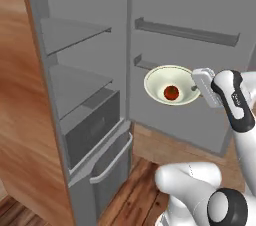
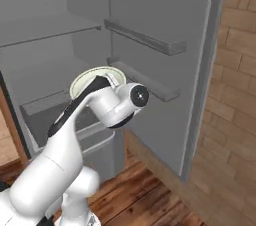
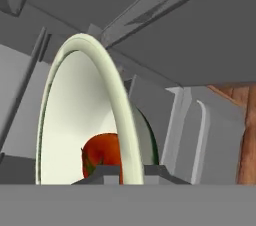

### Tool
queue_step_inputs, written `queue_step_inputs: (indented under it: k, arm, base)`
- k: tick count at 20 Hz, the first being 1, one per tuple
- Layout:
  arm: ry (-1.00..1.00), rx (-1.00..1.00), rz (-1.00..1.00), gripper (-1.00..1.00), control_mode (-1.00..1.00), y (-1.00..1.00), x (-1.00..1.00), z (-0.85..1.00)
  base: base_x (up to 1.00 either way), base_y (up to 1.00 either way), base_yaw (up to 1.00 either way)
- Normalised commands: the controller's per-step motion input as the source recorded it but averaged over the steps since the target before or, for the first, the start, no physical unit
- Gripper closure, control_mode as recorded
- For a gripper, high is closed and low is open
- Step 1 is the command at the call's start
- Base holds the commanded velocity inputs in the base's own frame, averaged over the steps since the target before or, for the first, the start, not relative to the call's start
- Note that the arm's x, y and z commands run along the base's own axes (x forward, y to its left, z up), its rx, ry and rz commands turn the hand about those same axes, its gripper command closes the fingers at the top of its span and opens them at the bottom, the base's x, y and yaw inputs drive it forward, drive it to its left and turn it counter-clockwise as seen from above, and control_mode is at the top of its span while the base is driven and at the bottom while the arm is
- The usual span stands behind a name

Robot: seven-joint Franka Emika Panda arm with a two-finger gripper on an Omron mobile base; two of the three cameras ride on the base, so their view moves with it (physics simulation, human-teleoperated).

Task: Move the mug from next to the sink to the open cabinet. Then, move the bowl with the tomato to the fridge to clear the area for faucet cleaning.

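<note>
My gripper (image 1: 196,88) is shut on the rim of the cream-white bowl (image 1: 161,79), holding it in the air in front of the open fridge (image 1: 75,70). The bowl is tipped steeply, its inside facing the left base camera. The red tomato (image 1: 171,92) rests low inside it. In the hand view the bowl (image 3: 75,120) stands edge-on, its rim pinched in my gripper (image 3: 129,172), with the tomato (image 3: 100,157) just left of the rim. From the right, my hand covers most of the bowl (image 2: 86,78), which hangs near the door's lower rail.
Grey shelves (image 1: 75,32) and a lower drawer (image 1: 107,160) fill the fridge compartment at left. The open door (image 1: 200,120) carries two horizontal rails (image 1: 185,32). A wooden panel (image 1: 20,120) flanks the fridge at left and a brick wall (image 2: 235,95) stands at right. The floor is wood.
</note>
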Motion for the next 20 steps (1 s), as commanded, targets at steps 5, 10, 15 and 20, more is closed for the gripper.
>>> queue_step_inputs:
  k: [5,10,15,20]
  arm:
    - [0.0,0.0,0.0,1.0,1.0,0.0,0.0,0.0]
    - [0.0,0.0,0.0,1.0,1.0,0.0,0.0,0.0]
    - [0.03,0.04,0.0,1.0,-1.0,-0.09,0.08,0.05]
    - [0.0,0.22,0.0,1.0,-1.0,-0.32,-0.27,0.79]
  base:
    - [0.92,0.47,0.45]
    - [0.86,0.13,0.17]
    - [0.28,0.0,0.0]
    - [0.0,0.0,0.0]
